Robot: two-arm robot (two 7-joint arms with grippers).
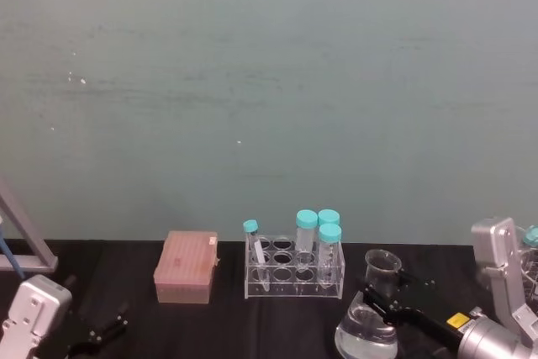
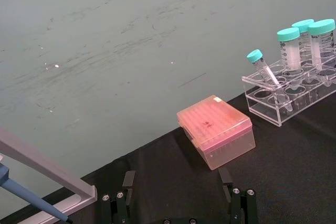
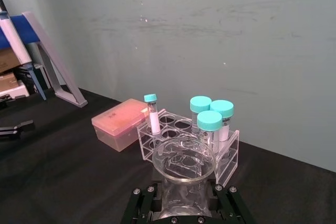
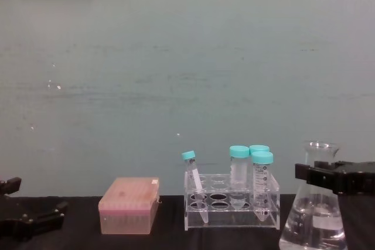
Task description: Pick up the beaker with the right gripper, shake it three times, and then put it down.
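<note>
While the left tool (image 2: 177,181) rests low at the left side of the black surface (image 1: 252,329) with its two fingers spread and nothing between them, the right tool (image 1: 385,290) reaches in from the right and pinches the narrow neck of the beaker (image 1: 366,334), just under the flared rim. The beaker is upright at the front right, near the clear rack (image 1: 294,282) of teal-capped tubes (image 1: 329,245), with some clear liquid inside. I cannot tell if its base touches the surface. A pink box (image 1: 187,268) sits left of the rack.
</note>
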